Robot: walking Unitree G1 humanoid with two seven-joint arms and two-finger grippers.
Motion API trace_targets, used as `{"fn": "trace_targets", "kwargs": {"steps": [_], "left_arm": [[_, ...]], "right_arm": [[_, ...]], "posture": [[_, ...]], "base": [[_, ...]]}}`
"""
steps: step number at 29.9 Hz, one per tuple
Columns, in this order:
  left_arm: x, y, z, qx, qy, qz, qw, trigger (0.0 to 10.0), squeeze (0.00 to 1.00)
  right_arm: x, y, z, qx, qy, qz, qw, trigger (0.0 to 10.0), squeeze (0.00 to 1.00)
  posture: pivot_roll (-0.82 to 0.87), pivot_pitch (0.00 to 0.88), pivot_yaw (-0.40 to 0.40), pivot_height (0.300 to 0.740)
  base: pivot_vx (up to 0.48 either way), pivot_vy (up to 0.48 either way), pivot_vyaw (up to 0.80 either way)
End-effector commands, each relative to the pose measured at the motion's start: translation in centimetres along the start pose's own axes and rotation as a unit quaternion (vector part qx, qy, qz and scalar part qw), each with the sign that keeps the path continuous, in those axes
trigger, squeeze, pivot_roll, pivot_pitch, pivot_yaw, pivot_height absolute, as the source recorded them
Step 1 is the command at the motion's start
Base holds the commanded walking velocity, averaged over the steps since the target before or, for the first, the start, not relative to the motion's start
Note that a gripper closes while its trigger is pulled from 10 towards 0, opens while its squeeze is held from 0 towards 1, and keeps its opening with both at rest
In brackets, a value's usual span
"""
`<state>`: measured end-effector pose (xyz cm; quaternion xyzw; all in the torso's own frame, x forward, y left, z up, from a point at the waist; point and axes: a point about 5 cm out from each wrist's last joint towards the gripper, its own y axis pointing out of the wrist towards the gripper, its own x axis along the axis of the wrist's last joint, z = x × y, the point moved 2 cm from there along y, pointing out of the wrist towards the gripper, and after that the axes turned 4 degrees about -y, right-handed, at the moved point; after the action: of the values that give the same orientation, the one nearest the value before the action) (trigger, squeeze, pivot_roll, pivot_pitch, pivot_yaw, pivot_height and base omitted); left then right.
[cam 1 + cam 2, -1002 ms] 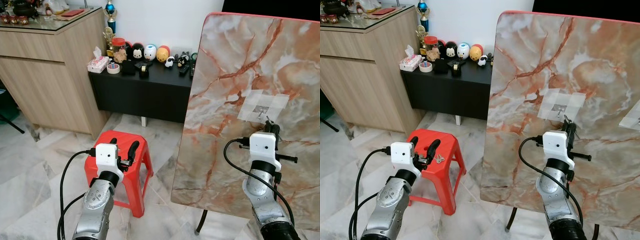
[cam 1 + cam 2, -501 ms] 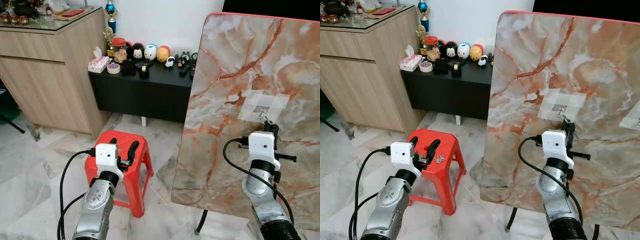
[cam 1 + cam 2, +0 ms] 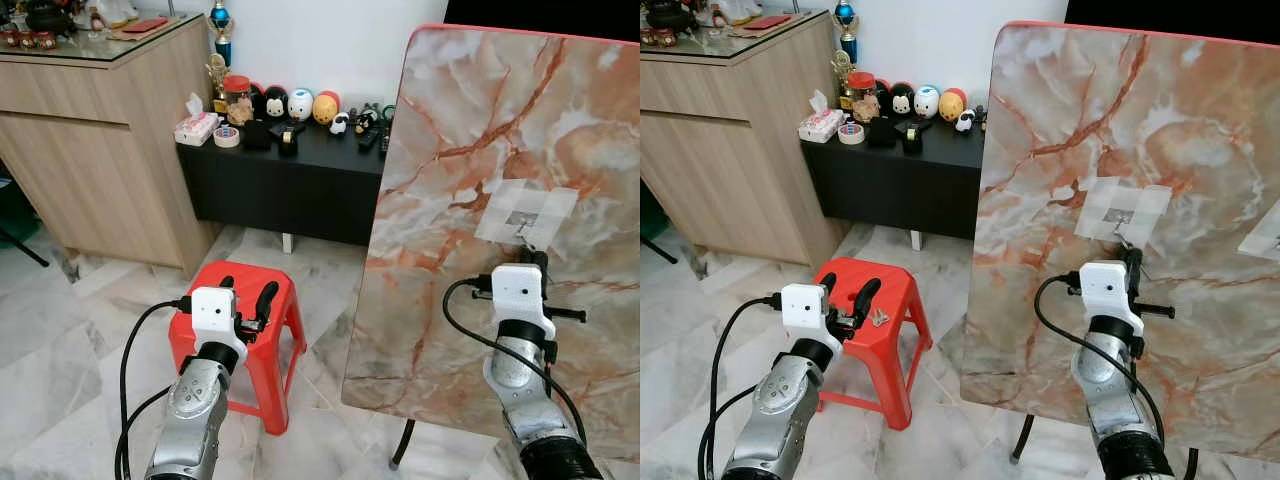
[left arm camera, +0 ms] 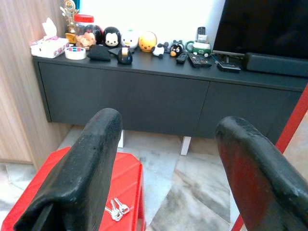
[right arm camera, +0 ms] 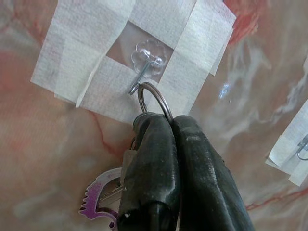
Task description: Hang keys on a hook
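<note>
A clear hook (image 5: 144, 67) is taped under white strips to the upright marble board (image 3: 470, 120). My right gripper (image 5: 166, 122) is shut on a metal key ring (image 5: 155, 96) whose loop touches the hook's wire tip. A purple key tag (image 5: 98, 197) hangs below the fingers. In the left eye view the right gripper (image 3: 534, 262) sits just under the taped hook (image 3: 522, 220). My left gripper (image 4: 166, 130) is open above the red stool (image 3: 240, 345). A second set of keys (image 4: 117, 210) lies on the stool.
A low black cabinet (image 3: 290, 185) with figurines stands behind the stool, and a wooden cabinet (image 3: 90, 150) is at the left. Another taped hook (image 3: 1268, 235) sits further right on the board. The board's leg (image 3: 403, 445) reaches the marble floor.
The right gripper has edged slightly left along the board with the key ring, closer under the hook. The left arm has stayed put.
</note>
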<state>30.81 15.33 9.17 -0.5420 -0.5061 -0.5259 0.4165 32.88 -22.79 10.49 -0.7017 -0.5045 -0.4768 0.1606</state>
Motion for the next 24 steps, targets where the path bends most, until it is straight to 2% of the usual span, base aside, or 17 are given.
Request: {"fn": "trace_targets", "kwargs": {"steps": [1,13,24], "left_arm": [[0.04,-0.12,-0.25,-0.006,0.005,-0.003,1.0,10.0,0.0],[-0.05,-0.2,-0.28,-0.006,0.004,-0.001,1.0,10.0,0.0],[-0.05,-0.2,-0.24,-0.004,0.004,-0.002,1.0,10.0,0.0]], "right_arm": [[0.57,0.54,-0.25,-0.003,0.004,-0.013,1.0,10.0,0.0],[0.67,0.66,-0.51,-0.01,0.006,-0.017,1.0,10.0,0.0],[0.15,0.48,-0.01,0.008,-0.02,-0.005,1.0,10.0,0.0]], "posture": [[0.06,0.006,-0.072,0.74],[0.06,0.008,-0.074,0.74],[0.06,0.007,-0.074,0.74]], "base": [[0.0,0.0,0.0],[0.0,0.0,0.0],[0.0,0.0,0.0]]}}
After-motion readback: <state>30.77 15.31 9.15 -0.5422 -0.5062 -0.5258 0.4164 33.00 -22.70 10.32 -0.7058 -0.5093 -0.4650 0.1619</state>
